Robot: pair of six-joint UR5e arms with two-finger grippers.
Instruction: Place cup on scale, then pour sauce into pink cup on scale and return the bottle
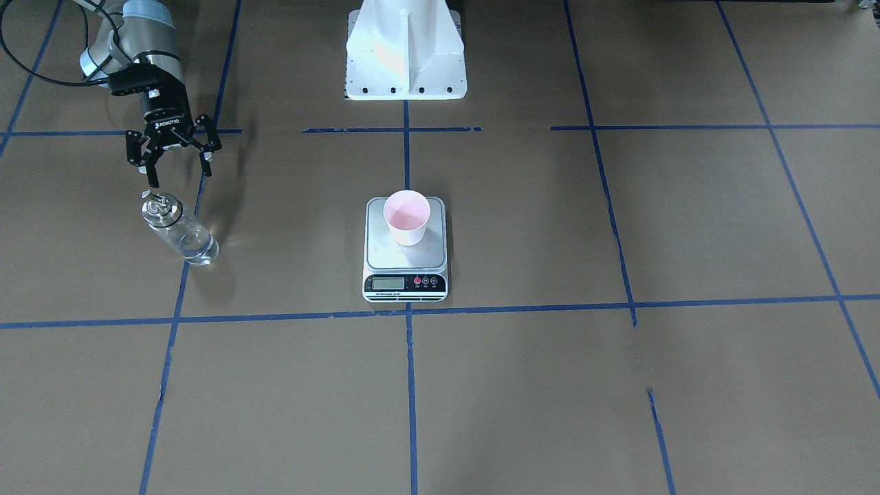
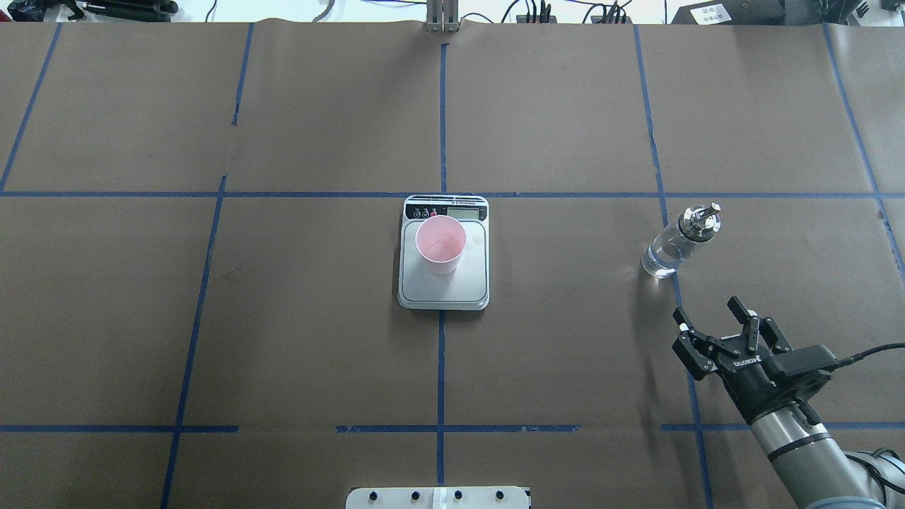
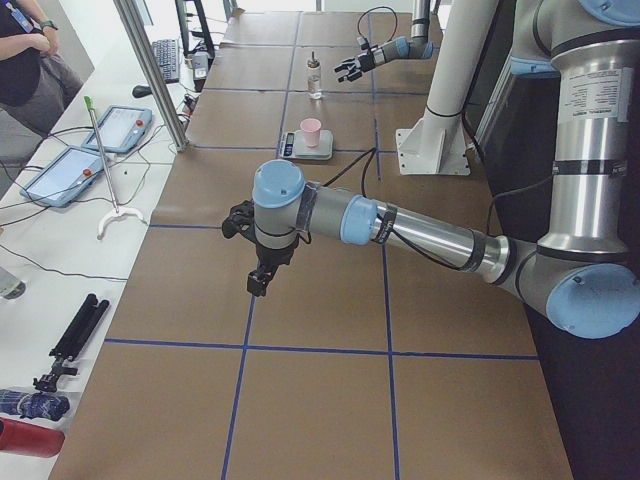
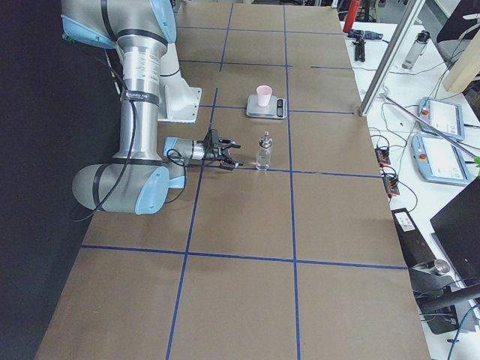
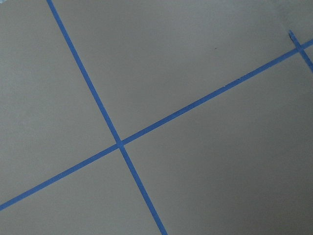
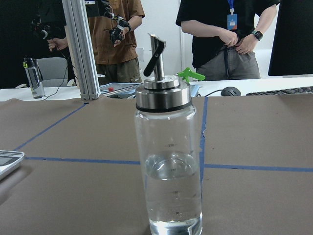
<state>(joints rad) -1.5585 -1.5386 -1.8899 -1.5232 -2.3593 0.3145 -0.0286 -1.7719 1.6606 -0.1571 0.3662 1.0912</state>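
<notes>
Right gripper [image 2: 707,309]: jaws spread wide, grasping nothing, levelled at the bottle [image 2: 672,247]. The bottle stands upright on the table just ahead of the fingertips and apart from them. Its long axis is vertical, square to the gripper's horizontal line of approach. In the right wrist view it sits dead ahead, spout uppermost, with clear sauce [image 6: 171,188] in its lower part. The cup [image 2: 440,244] rests on the scale [image 2: 442,291], well off to the gripper's left. The left gripper [image 3: 260,283] hangs far from both; whether it is parted or closed cannot be told. The right arm is clearly nearer the bottle.
</notes>
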